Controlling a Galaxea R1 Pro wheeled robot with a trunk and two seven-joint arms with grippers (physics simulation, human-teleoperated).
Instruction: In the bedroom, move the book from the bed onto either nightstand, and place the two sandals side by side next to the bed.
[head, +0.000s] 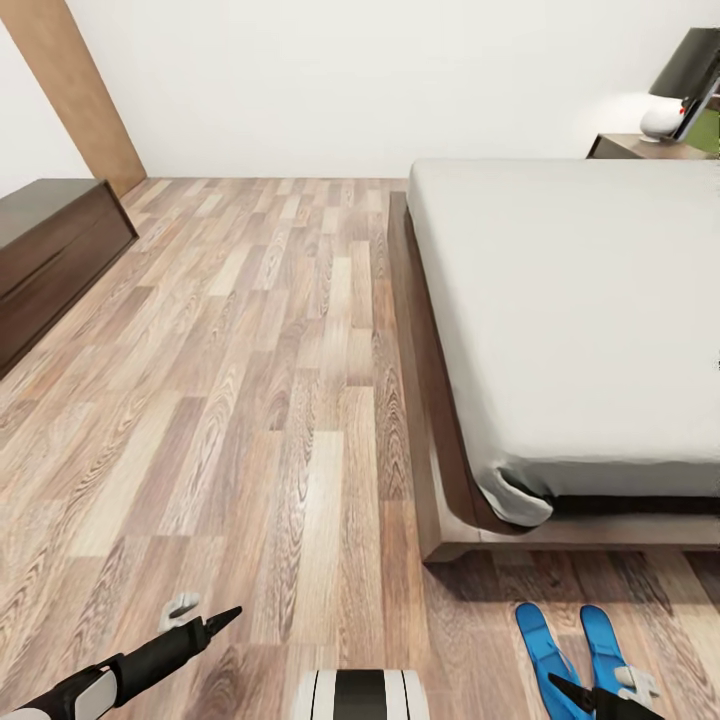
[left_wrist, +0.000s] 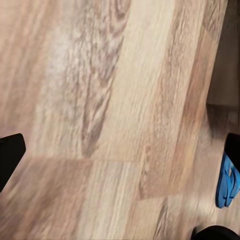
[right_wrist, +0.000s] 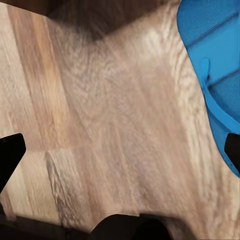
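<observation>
Two blue sandals (head: 575, 650) laid side by side on floor (head: 270, 420) beside bed (head: 570, 320), right gripper (head: 600, 695) held over them, jaws wide, left gripper (head: 190, 620) jaws wide over bare planks.

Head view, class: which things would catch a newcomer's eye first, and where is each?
The two bright blue sandals stand out most, lying side by side on the wood-plank floor just off the foot of the bed. The large bed, with its pale mattress on a dark wooden frame, takes up the right half. At far left, a dark brown dresser stands against the wall.
</observation>
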